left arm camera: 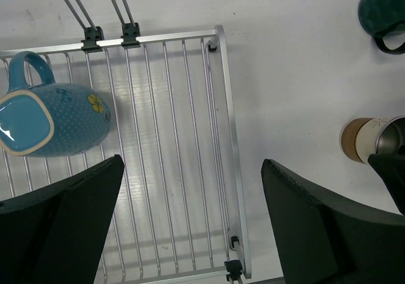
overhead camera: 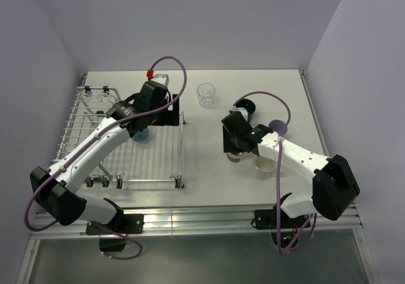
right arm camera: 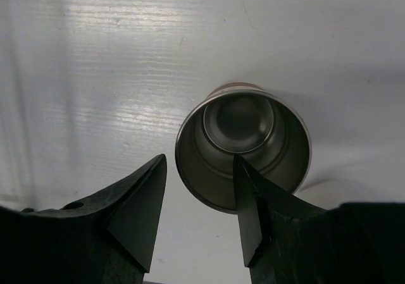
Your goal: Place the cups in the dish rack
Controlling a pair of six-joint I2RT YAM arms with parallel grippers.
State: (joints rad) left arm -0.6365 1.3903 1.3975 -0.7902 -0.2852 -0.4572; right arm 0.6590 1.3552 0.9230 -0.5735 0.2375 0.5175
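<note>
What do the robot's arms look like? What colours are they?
Both the left arm and the right arm have white tubes with chunky black joints. A thin purple cable loops along each. The left tool and right tool have two black wedge-shaped fingers. A small green light glows on the right arm.

From above, can make out only a blue sliver of the light blue ceramic mug (overhead camera: 143,135) beneath the left arm's (overhead camera: 95,148) black wrist and just the base of the brown metal-lined cup (overhead camera: 235,158) under the right gripper (overhead camera: 235,150), with the white mug (overhead camera: 264,166) partly covered by the right arm (overhead camera: 297,159). In the left wrist view, find the dark teal mug (left arm camera: 380,6) cut by the top right corner and the silver wire dish rack (left arm camera: 230,138) by the left edge. Cannot tell whether the black fingers (right arm camera: 142,202) touch the cup's steel rim.
</note>
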